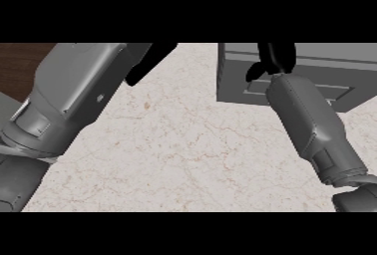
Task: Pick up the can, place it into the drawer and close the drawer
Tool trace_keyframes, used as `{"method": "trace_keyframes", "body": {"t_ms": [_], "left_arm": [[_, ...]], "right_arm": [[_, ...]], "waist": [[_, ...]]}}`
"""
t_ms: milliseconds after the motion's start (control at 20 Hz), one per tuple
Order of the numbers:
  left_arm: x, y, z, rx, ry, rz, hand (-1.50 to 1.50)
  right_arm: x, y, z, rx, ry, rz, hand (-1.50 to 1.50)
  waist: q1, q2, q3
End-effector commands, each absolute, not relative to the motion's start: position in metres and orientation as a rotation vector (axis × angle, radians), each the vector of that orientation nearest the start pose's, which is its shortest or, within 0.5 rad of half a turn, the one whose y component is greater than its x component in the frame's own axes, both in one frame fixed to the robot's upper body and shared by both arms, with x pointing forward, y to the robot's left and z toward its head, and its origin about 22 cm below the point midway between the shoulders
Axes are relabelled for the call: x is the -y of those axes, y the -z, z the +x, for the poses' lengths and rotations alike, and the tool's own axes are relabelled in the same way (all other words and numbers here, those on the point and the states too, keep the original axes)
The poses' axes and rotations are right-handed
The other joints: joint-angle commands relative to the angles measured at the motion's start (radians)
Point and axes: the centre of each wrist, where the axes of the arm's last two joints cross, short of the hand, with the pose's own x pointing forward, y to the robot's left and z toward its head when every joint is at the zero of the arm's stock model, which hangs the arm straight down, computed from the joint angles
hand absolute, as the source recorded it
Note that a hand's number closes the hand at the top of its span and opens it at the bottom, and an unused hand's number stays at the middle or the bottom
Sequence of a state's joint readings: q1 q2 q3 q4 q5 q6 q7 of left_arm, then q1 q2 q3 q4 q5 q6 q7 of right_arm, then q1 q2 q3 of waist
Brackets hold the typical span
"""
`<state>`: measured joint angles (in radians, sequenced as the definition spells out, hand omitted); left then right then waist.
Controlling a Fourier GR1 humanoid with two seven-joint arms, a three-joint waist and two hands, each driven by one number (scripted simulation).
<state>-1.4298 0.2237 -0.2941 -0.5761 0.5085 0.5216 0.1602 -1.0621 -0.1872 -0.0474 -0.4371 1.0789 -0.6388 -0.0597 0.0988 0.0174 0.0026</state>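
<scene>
The drawer unit [294, 74] was a grey, box-shaped cabinet with flat matte faces and square edges, standing on the counter [191, 149] at the upper right of the head view. Its near face carried a recessed rectangular panel framed by a paler raised border, which read as the drawer front. Whether the drawer stood open or shut could not be told from this angle. The can did not show anywhere in the view.

The right hand [274, 57] was black and lay over the top of the drawer unit, at the end of a grey forearm [313, 124] that ran up from the lower right. Its fingers pointed toward the far edge, and one dark digit angled down to the left. Only part of the hand showed below the top band, so I could not tell whether its fingers were spread or curled, nor whether they held anything.

The left hand [151, 60] was also black, at the top left, above the counter and well apart from the drawer unit. Its fingers looked straight and held together, holding nothing.

The counter was pale marble-like stone with thin tan veins. A strip of dark brown wood [18, 64] showed at the upper left.
</scene>
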Motion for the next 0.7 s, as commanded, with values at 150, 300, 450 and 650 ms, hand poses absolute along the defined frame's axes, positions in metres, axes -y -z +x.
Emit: {"method": "trace_keyframes", "body": {"t_ms": [150,300,450,650], "left_arm": [[-0.107,-0.259,0.450,1.704,0.018,0.071,-1.50],[-0.098,-0.244,0.443,1.699,0.008,0.075,-1.50],[-0.119,-0.248,0.444,1.688,0.012,0.060,-1.50],[-0.119,-0.242,0.436,1.695,0.007,0.045,-1.50]], "right_arm": [[0.167,-0.135,0.469,1.827,-0.772,-1.310,-1.50],[0.168,-0.143,0.471,1.868,-0.711,-1.253,-1.50],[0.165,-0.152,0.473,1.946,-0.662,-1.152,-1.50],[0.166,-0.137,0.471,1.933,-0.696,-1.151,-1.50]], "waist": [[0.020,0.000,-0.002],[0.020,-0.005,-0.001],[0.020,-0.004,0.000],[0.020,-0.004,-0.001]]}}
